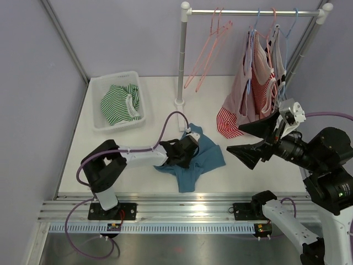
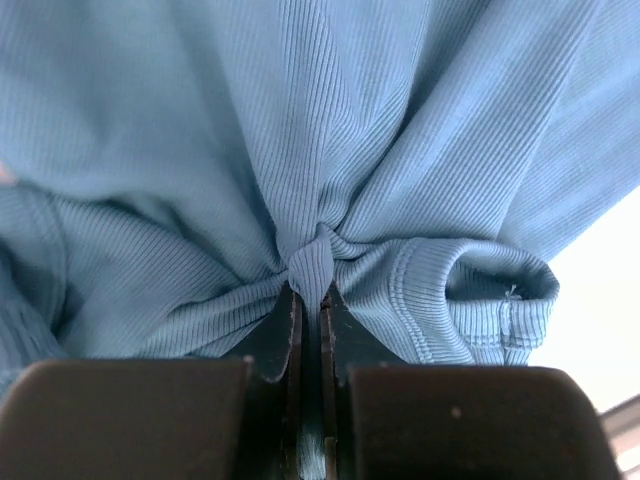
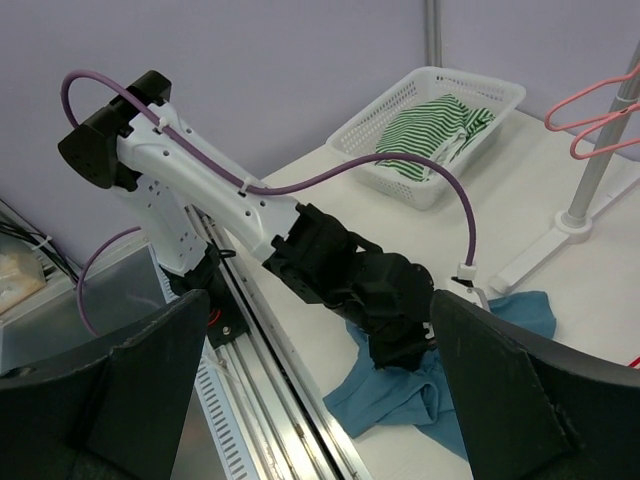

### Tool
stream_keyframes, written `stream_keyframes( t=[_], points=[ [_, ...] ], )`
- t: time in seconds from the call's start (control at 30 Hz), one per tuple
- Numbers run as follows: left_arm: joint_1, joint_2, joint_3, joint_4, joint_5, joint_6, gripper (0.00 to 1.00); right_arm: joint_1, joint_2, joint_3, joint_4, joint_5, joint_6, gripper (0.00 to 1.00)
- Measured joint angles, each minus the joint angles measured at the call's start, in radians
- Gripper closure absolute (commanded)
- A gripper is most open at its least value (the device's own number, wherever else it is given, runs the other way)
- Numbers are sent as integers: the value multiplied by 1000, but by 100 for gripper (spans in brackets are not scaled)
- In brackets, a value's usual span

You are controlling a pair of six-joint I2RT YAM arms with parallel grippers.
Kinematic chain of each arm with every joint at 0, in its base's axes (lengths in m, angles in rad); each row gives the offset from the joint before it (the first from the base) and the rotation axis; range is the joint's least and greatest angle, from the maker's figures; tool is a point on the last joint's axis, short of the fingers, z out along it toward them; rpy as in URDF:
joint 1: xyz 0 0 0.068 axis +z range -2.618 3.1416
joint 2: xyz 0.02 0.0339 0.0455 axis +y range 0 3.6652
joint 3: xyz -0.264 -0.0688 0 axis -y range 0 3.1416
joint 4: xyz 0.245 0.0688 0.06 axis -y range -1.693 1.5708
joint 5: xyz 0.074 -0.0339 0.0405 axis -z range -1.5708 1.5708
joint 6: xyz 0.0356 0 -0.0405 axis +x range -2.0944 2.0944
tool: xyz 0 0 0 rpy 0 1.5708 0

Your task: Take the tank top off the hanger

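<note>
A blue tank top lies crumpled on the white table in front of the left arm, with no hanger in it. My left gripper grips its left part. In the left wrist view that gripper is shut on a pinched fold of the ribbed blue tank top. My right gripper hangs open above the table's right side, holding nothing. The right wrist view looks between its fingers at the left arm and the blue tank top. Empty pink hangers hang on the rack.
Several red-striped tank tops hang on hangers at the rack's right end. A white basket at the back left holds a green-striped garment. The rack's left post stands on a base behind the blue top.
</note>
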Motion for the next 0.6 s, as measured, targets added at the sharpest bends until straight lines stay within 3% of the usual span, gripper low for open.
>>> stream_keyframes(
  t=[0.27,0.6],
  points=[
    [-7,-287,13,-257,-143,-24,100,0,-10,-5,6,75,3,0],
    [56,-483,395,-592,-440,-70,100,0,-22,-47,46,118,31,1]
  ],
)
